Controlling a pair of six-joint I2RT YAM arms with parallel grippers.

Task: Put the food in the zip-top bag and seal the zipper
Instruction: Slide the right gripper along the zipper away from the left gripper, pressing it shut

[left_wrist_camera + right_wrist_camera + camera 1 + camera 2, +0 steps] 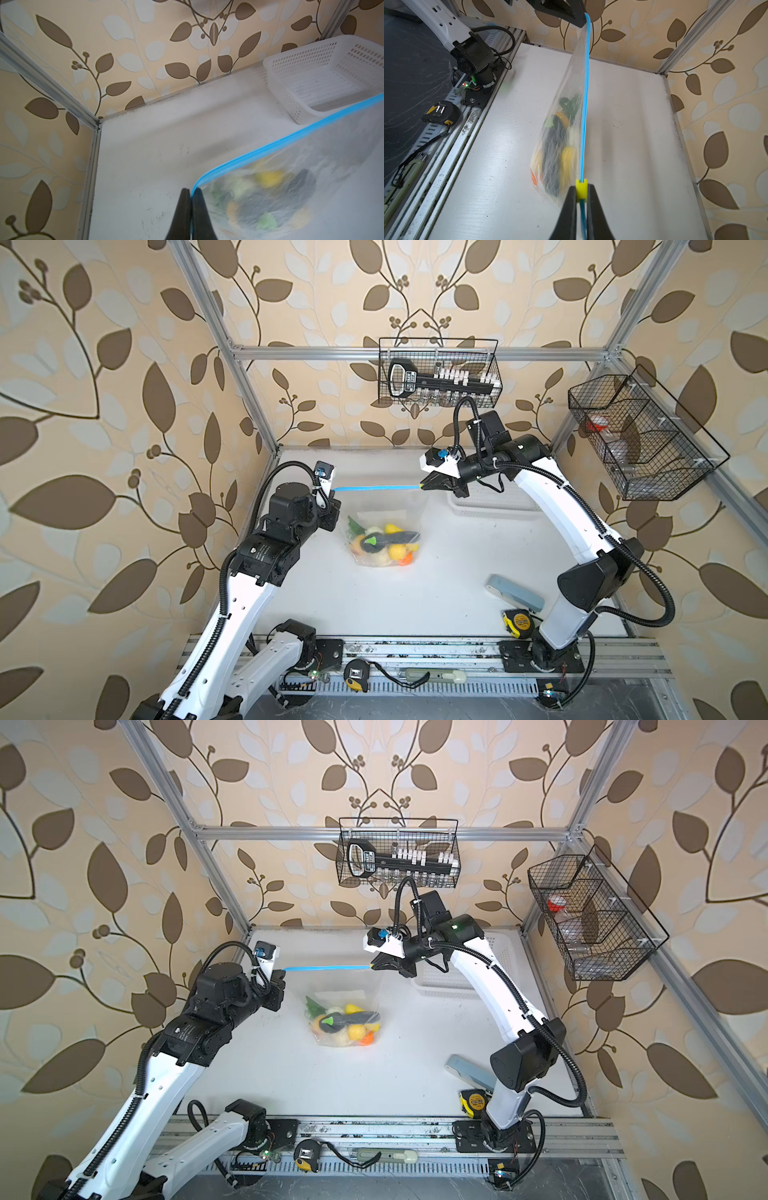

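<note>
Both my grippers are clamped on the zipper (378,488), one at each end, with the blue strip drawn taut and level between them above the table (436,572).

Around it, a white perforated basket (490,510) sits at the back right, just behind my right arm and apart from the bag. A blue-grey case (515,591) lies near the front right. A yellow-and-black tape measure (519,622) sits just beside it, by my right arm's base. A second tape measure (356,674) rests on the front rail, off the white surface. Wire baskets (438,373) hang on the back and right walls, well above the work.

My left gripper (191,189) has its jaws pressed together on the end of the blue strip at the bag's corner. My right gripper (581,190) is closed on the yellow slider (580,186), which sits at that end of the zipper. From there the blue tracks run together as one thin line to the left gripper.

The zip-top bag (390,510) hangs below the strip in the middle of the workspace. The food (384,543) is heaped in its bottom as yellow, orange, dark and green pieces, blurred in the left wrist view. I cannot tell whether the bag's bottom touches the table.
</note>
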